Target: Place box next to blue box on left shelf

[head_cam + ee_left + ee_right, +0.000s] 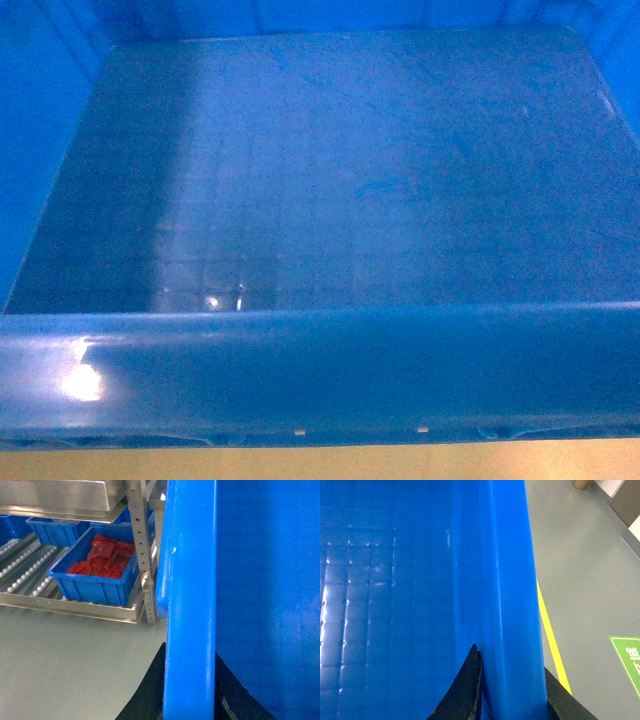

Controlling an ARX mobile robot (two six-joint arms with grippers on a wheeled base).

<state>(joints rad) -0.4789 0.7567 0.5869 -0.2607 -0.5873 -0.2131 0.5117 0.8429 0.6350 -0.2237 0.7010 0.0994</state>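
- Head view: I see almost nothing but the box [330, 170], a bright-blue plastic crate close under the camera. Its smooth floor carries a faint grid and glare spots; the thick rolled near rim spans the lower frame. A tan strip shows below the rim. Neither hand appears here.
- Left wrist view: the box's rolled rim [190, 605] runs upright through the frame, blocking the right half. The left hand [190, 700] has a dark finger on each side of that rim, clamped on it. Beyond, across the grey floor [65, 660], stands the left shelf [30, 575]: rows of small white wheels along grey metal rails. A smaller blue bin [95, 582] with red contents sits on it beside a perforated metal upright [140, 545]; further blue bins stand behind.
- Right wrist view: the right hand [512, 692] grips the opposite rim likewise, one dark finger inside, one outside. The floor beyond bears a yellow line [550, 635] and a green marking [627, 655].
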